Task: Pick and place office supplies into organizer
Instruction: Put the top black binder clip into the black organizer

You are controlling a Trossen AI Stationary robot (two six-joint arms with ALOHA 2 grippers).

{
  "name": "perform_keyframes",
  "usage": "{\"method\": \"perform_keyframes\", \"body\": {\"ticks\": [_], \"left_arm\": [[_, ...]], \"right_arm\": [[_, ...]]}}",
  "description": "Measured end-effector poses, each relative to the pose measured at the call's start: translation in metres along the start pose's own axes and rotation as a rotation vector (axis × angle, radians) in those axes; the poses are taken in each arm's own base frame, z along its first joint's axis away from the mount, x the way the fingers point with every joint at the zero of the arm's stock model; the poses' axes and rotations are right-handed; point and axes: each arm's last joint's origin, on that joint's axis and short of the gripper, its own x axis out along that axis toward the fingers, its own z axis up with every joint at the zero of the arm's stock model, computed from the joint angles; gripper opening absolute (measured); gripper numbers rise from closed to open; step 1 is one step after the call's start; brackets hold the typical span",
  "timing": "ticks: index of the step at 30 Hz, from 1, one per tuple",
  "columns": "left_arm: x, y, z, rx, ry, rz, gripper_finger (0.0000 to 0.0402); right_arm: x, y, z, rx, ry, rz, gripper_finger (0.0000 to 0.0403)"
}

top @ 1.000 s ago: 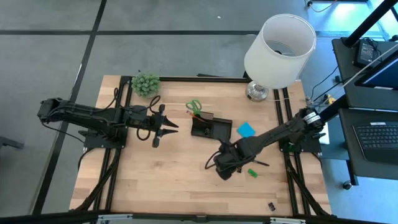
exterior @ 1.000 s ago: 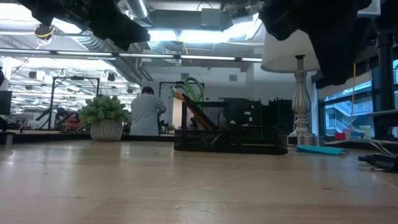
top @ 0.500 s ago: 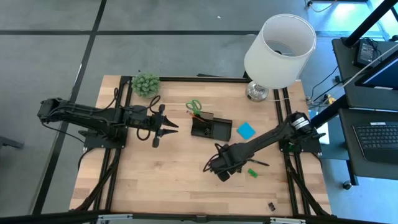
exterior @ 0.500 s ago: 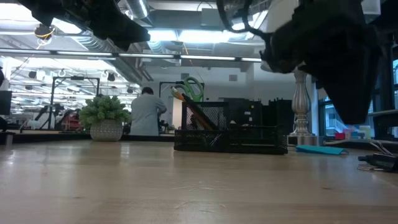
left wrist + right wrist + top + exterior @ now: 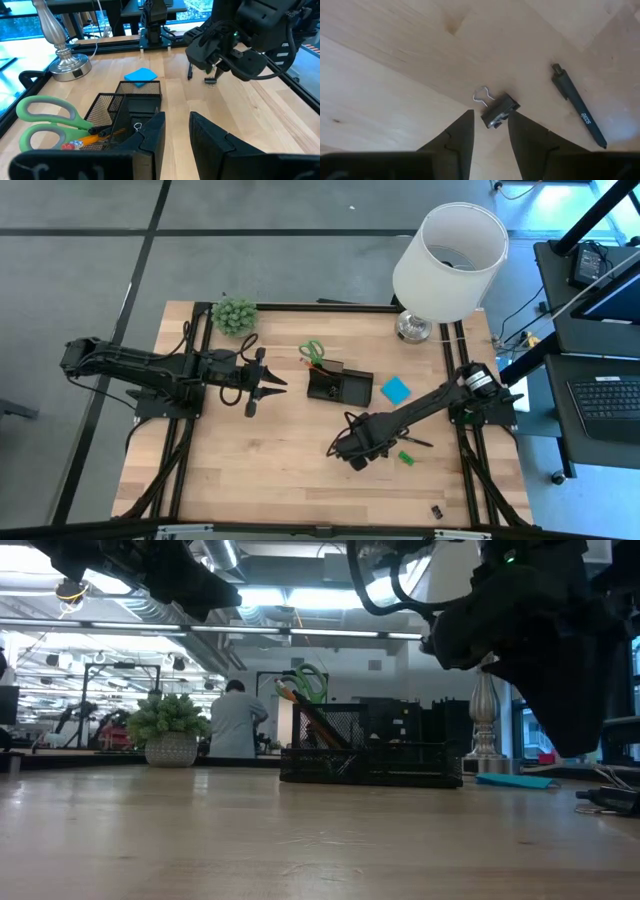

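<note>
A small black binder clip (image 5: 499,112) with a wire handle lies flat on the wooden table. My right gripper (image 5: 491,121) hangs just above it, pointing down, open by a narrow gap, one fingertip on each side of the clip; I see no touch. In the high view that gripper (image 5: 356,456) is near and right of the black mesh organizer (image 5: 338,385). Green-handled scissors (image 5: 45,120) and an orange pencil (image 5: 97,140) stick out of the organizer's left end. My left gripper (image 5: 177,122) waits open, left of the organizer.
A black pen (image 5: 577,106) lies close to the clip, with a small green piece (image 5: 405,457) nearby. A blue sticky pad (image 5: 396,389) lies right of the organizer. A white-shaded lamp (image 5: 448,250) stands far right, a potted plant (image 5: 234,314) far left, another clip (image 5: 437,510) near the front edge.
My right gripper has come down toward the table over the binder clip, rolling a little as it sank. Its finger gap looks unchanged. Nothing on the table has moved.
</note>
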Motion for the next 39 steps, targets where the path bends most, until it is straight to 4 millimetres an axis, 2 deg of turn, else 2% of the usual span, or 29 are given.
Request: {"method": "perform_keyframes", "body": {"ticks": [9, 13, 20, 39], "left_arm": [[0.0, 0.0, 0.0, 0.0, 0.001, 0.0, 0.0082], [0.0, 0.0, 0.0, 0.0, 0.001, 0.0, 0.0082], [0.0, 0.0, 0.0, 0.0, 0.002, 0.0, 0.0082], [0.0, 0.0, 0.0, 0.0, 0.004, 0.0, 0.0082]], "right_arm": [[0.001, 0.0, -0.008, 0.006, 0.0, -0.02, 0.0123], [0.002, 0.0, -0.008, 0.006, 0.0, -0.022, 0.0123], [0.017, 0.004, -0.006, 0.013, 0.009, -0.077, 0.0123], [0.022, 0.0, -0.006, 0.067, 0.011, -0.105, 0.0122]]}}
